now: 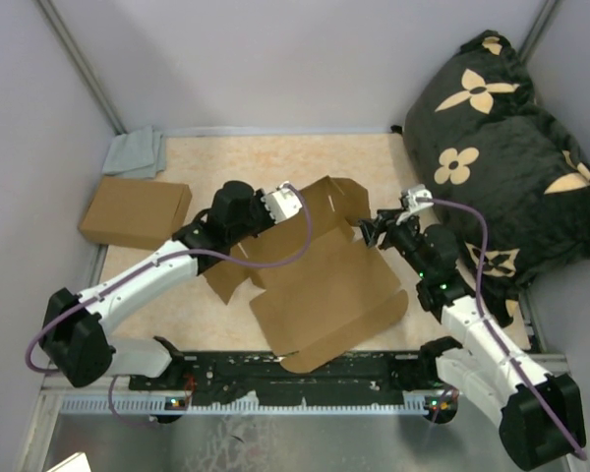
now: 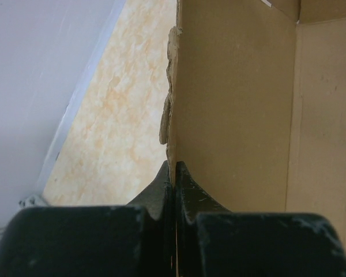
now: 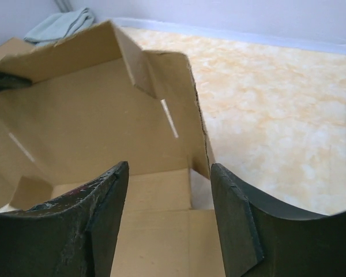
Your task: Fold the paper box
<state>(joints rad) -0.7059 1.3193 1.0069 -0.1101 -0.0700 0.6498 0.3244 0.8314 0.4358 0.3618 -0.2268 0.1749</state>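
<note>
1. Two arms meet over the paper box (image 1: 326,285). It lies mid-table, its broad panel flat toward the arm bases and its far walls partly raised.
2. Left gripper (image 2: 173,173): pinched tight on the top edge of one standing wall. To my eye it is there to hold that wall upright while the other side is worked.
3. Right gripper (image 3: 169,170): spread wide and holding nothing. The corner of the right side flap stands just ahead of the gap, so it looks lined up to take or push that flap inward.
4. Edges: the pinched wall's edge is ragged corrugation. The flap facing the right wrist carries a narrow slot.
5. Room: the marbled tabletop (image 1: 226,162) shows bare between the box and the back wall. A finished cardboard box (image 1: 135,213) and a grey cloth (image 1: 136,152) sit close together at the far left. The black flowered cushion (image 1: 511,147) crowds the right arm, so swinging outward there looks tight.
</note>
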